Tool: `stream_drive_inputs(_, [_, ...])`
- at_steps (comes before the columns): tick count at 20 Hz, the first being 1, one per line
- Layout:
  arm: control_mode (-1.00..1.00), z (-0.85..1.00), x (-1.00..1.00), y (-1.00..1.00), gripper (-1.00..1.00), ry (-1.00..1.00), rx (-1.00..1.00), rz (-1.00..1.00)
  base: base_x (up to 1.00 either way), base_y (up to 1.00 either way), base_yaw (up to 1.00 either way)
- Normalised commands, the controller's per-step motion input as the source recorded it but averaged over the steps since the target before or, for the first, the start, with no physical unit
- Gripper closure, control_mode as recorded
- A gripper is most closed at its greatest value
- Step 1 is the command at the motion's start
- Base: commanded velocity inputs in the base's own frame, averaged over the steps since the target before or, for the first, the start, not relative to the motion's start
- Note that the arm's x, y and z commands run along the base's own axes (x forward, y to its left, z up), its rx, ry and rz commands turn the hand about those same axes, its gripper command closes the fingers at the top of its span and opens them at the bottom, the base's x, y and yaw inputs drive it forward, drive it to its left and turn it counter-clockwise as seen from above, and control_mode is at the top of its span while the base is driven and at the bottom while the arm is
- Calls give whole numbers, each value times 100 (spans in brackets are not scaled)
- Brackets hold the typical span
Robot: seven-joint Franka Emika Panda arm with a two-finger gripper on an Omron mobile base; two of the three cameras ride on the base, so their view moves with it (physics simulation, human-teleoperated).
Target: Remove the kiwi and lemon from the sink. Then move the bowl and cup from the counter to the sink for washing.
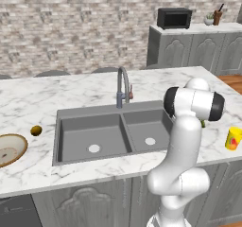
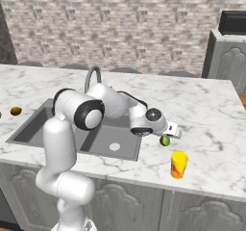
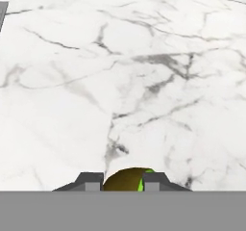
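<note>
Gripper (image 3: 123,182): clamped on kiwi (image 2: 165,140), fruit between fingertips, over counter (image 3: 144,81) right of sink (image 1: 113,136). Bare marble directly below; cup (image 2: 178,164) nearby, toward front edge.

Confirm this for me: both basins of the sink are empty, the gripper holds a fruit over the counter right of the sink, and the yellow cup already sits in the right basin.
The cup's place is wrong. The cup stands on the counter, right of the sink, as the right base view shows. The rest holds: both basins are empty and the gripper holds the fruit over the counter.
</note>
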Motion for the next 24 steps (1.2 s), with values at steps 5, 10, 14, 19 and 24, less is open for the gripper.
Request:
stream_drive_inputs(5, [-100, -13, 7, -5, 100, 0, 1, 0, 0, 0, 0])
stream_drive_inputs(10, [-100, -15, 6, -6, 100, 0, 0, 0, 0, 0, 0])
stream_drive_inputs(14, [-100, -18, 9, -4, 100, 0, 0, 0, 0, 0, 0])
stream_drive_inputs(19, [-100, -19, 9, -4, 100, 0, 0, 0, 0, 0, 0])
stream_drive_inputs(24, [-100, -17, 6, -6, 100, 0, 0, 0, 0, 0, 0])
